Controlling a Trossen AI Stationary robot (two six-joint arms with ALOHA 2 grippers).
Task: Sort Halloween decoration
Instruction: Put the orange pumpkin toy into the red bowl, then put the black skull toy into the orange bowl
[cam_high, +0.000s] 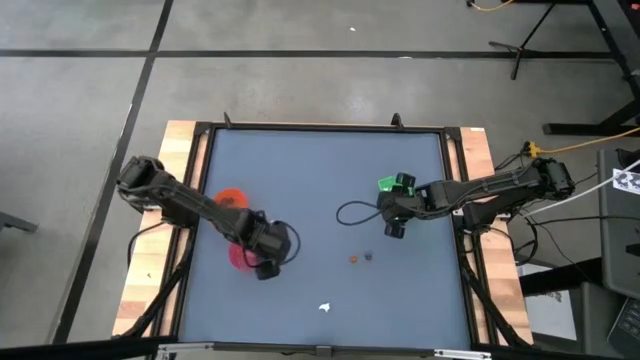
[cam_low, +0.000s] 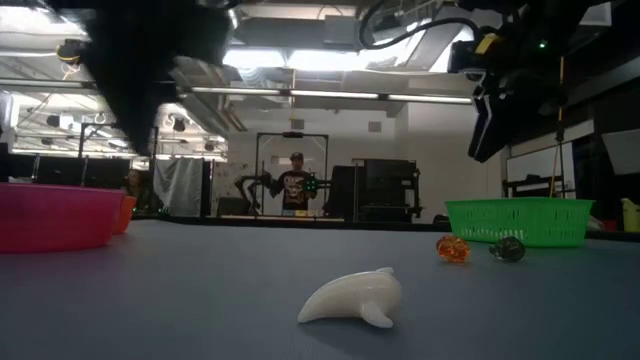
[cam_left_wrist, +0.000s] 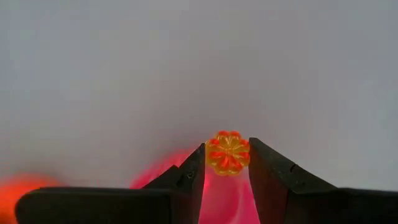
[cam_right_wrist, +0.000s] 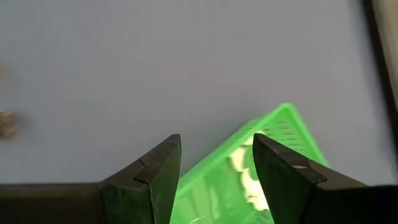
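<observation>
My left gripper (cam_left_wrist: 227, 163) is clamped on an orange pumpkin piece (cam_left_wrist: 227, 152) above the pink bowl (cam_high: 240, 256). It looks tiny, hard and slick, so I pinch its ribbed sides. My right gripper (cam_right_wrist: 216, 163) hangs apart over the green tray (cam_right_wrist: 283, 134).

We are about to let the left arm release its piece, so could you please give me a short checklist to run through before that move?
1. Left gripper shut on the orange piece: ok, it sits between the fingertips.
2. Left gripper above the pink bowl: ok in the high view; pink shows beneath the fingers in the left wrist view.
3. Pink is the right bowl for orange, rather than the orange bowl: cannot tell.
4. Right gripper out of the way: ok, open over the green tray across the table.
5. Pieces left on the table: not ok; a white piece, an orange one and a dark one remain.
</observation>
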